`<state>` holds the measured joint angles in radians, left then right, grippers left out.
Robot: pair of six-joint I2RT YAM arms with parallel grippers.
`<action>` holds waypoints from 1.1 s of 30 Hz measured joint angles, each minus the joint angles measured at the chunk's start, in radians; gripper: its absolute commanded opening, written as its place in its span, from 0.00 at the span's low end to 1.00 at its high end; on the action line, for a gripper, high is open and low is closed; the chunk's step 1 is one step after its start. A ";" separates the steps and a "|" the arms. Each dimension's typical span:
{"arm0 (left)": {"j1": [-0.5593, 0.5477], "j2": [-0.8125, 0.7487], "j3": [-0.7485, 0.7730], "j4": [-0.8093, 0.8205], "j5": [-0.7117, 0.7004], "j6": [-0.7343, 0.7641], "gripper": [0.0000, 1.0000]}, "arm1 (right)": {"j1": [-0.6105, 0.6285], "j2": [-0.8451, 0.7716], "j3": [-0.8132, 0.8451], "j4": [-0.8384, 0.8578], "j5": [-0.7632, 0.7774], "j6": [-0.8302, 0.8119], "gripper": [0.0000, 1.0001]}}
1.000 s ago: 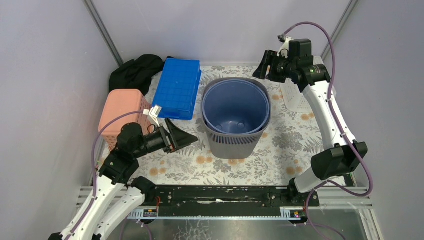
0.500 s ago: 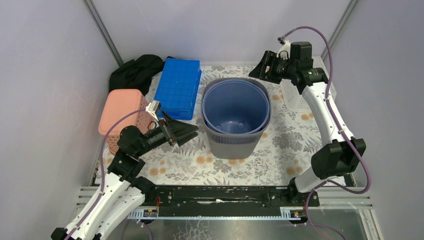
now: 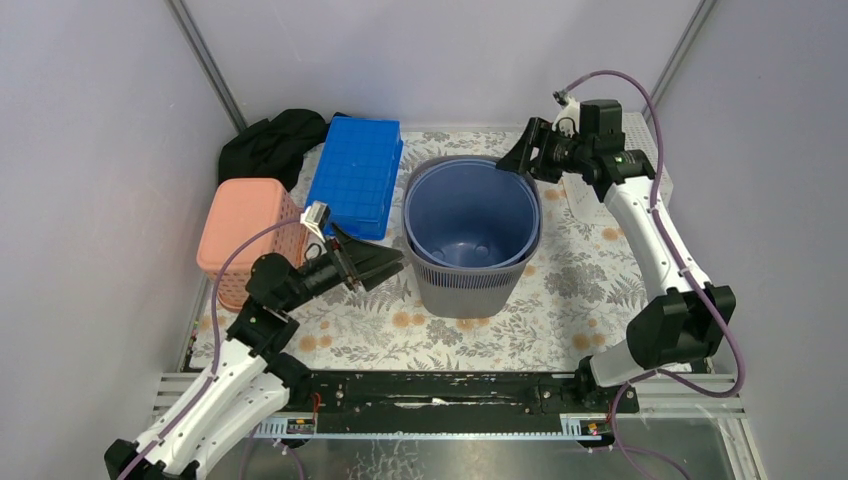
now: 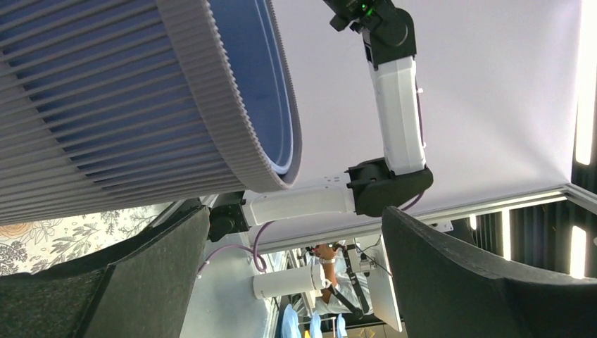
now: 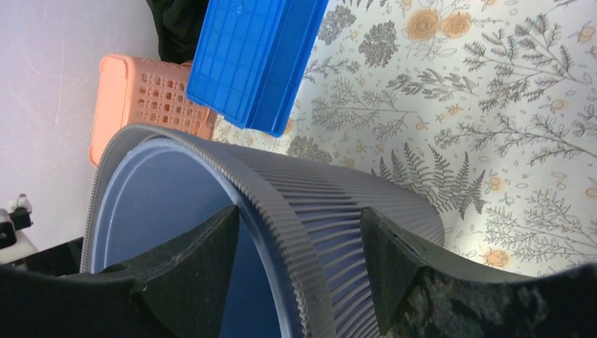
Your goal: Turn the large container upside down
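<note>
Bin [image 3: 470, 215] upright, middle of table [image 3: 600, 280]; right gripper [image 3: 520, 158], fingers apart, straddles its far rim; left gripper [image 3: 385, 265], fingers apart, near its left wall; best to seat right deep over rim before clamping, then tip slowly.

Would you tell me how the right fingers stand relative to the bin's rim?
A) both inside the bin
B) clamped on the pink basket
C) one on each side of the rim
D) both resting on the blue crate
C: the right wrist view shows the rim of the bin passing between the open right fingers, one inside and one outside.
</note>
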<state>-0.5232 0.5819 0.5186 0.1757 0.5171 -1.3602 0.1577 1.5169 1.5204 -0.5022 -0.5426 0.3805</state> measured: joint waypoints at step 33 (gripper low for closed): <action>-0.006 0.298 0.156 0.016 -0.078 0.120 1.00 | -0.023 -0.377 -0.349 0.024 0.080 0.071 0.70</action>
<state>-0.5293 0.8795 0.6746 0.1917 0.4393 -1.2400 0.1352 1.1404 1.1713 -0.4786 -0.4625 0.4515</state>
